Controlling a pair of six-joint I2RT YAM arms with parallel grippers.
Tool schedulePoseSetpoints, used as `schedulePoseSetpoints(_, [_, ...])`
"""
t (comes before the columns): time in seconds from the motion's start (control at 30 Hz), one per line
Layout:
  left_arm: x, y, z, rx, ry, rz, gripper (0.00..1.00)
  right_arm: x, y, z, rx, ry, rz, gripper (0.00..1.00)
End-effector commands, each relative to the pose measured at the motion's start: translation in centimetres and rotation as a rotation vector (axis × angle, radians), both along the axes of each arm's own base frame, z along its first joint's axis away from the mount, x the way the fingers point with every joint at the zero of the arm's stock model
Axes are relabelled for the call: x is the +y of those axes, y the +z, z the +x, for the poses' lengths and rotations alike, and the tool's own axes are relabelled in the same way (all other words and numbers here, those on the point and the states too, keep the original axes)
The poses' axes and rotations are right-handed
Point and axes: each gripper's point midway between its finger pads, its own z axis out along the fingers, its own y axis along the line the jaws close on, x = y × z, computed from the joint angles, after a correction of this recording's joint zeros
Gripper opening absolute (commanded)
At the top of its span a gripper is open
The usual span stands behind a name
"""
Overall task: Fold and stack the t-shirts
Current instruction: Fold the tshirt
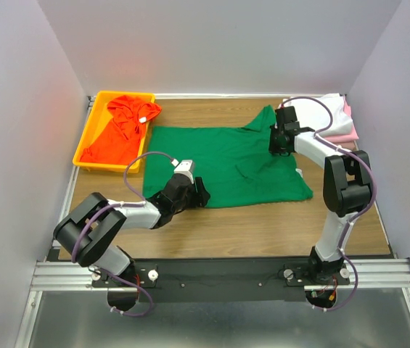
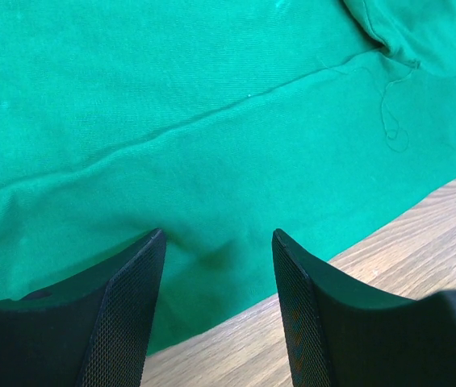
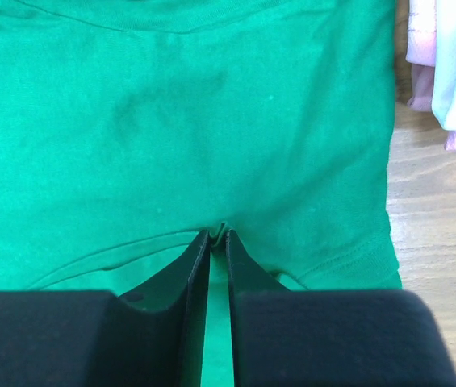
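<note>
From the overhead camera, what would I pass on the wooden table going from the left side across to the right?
A yellow plastic tray holding a crumpled orange-red cloth t-shirt → a spread-out dark green cloth t-shirt → a white cloth t-shirt stacked on a pink cloth t-shirt.

No writing, number or brand can be read anywhere in these views. The only labels are a small white tag (image 1: pixel 144 120) at the right edge of the green t-shirt and another at the neck of the orange-red t-shirt (image 1: pixel 116 138), which lies in the yellow tray (image 1: pixel 126 94). The tags are too small to show any print.
</note>
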Motion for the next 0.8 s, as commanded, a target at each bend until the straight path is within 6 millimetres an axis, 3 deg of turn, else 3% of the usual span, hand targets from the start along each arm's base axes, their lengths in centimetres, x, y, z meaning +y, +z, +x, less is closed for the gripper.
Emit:
schedulePoseSetpoints(0.0, [0.8,-2.8,-1.8,0.087,-0.033,0.073,0.64,-0.3,0.9,1.0,-0.028,-0.011,-0.008,0.21])
schedulePoseSetpoints(0.17, [0.8,-2.9,-1.9,0.089,-0.035,0.075,0.64,-0.2,0.2,1.1,-0.014,-0.009,-0.007,0.21])
schedulePoseSetpoints(0.3, [0.8,-3.1,-1.9,0.094,-0.035,0.080,0.64,-0.1,0.2,1.2,-0.015,-0.002,-0.007,0.14])
schedulePoseSetpoints(0.57, [0.8,-3.2,-1.9,0.096,-0.039,0.081,0.64,0.1,1.1,2.2,-0.042,-0.007,-0.001,0.13])
schedulePoseSetpoints(0.77, [0.7,-3.2,-1.9,0.096,-0.038,0.079,0.64,0.8,0.3,2.8,-0.027,0.014,0.020,0.14])
